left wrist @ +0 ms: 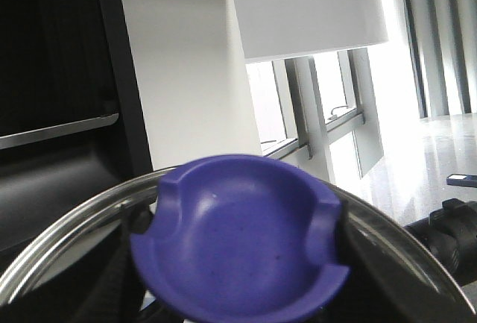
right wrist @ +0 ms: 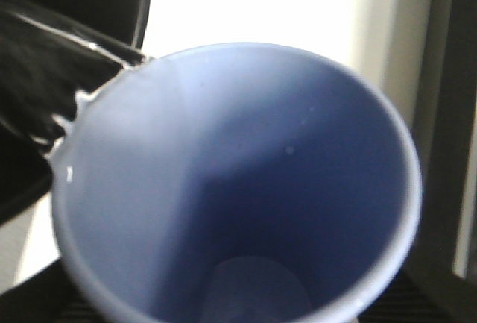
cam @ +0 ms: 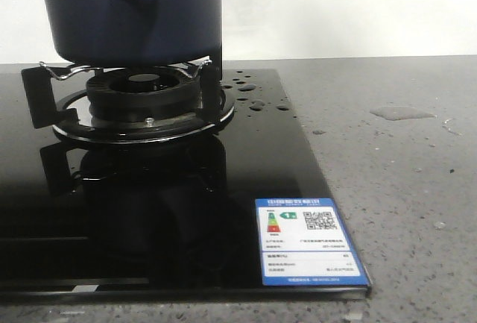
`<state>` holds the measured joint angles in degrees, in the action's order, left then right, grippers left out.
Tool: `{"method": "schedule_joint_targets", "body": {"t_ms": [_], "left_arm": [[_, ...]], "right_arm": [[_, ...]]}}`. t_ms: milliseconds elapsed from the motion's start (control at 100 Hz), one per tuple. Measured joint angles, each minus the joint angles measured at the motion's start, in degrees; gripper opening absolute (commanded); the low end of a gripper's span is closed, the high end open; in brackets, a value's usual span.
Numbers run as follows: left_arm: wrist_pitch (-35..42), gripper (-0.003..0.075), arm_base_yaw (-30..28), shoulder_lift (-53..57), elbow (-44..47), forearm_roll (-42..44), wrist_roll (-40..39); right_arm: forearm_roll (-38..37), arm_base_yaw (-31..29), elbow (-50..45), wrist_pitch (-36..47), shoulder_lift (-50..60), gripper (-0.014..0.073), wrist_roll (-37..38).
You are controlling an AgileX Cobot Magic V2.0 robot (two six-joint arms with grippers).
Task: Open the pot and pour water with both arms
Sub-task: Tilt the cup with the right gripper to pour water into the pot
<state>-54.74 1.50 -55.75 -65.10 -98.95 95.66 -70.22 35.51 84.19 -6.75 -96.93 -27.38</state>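
**Lid lifted, cup tipped toward the pot**

Nearest the front camera, a label point(cam: 311, 252) sits on the black hob point(cam: 149, 218); the surface point(cam: 402, 174) beside it shows droplets. Behind, the pot point(cam: 130, 13) rests on the burner point(cam: 141, 95).

The left tool apparently holds the lid point(left wrist: 238, 241) clear; the right carries the cup point(right wrist: 238, 189), seemingly for pouring. The left tool's grip is only partly visible, so I cannot tell.

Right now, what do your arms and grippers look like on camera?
Barely visible. The left wrist view shows only matte black fingers beside the purple lid knob; no cables or markings show. The pale blue cup hides the right gripper; the front view shows no arms.
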Motion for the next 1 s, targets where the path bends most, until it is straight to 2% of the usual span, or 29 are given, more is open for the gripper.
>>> {"method": "schedule_joint_targets", "body": {"t_ms": [230,420,900,1000], "left_arm": [[0.0,0.0294,0.0,0.0,0.0,0.0,0.0],[0.0,0.0294,0.0,0.0,0.0,0.0,0.0],[0.69,0.0294,0.0,0.0,0.0,0.9,0.0],[0.78,0.0294,0.0,0.0,0.0,1.02,0.0]], "right_arm": [[-7.7,0.0,0.22,0.6,0.0,0.0235,0.0],[-11.02,0.0,2.39,1.33,0.0,0.0235,0.0],[-12.72,0.0,6.29,2.6,0.0,0.0235,0.0],[-8.79,0.0,6.41,2.83,-0.47,0.0235,2.11]]}}
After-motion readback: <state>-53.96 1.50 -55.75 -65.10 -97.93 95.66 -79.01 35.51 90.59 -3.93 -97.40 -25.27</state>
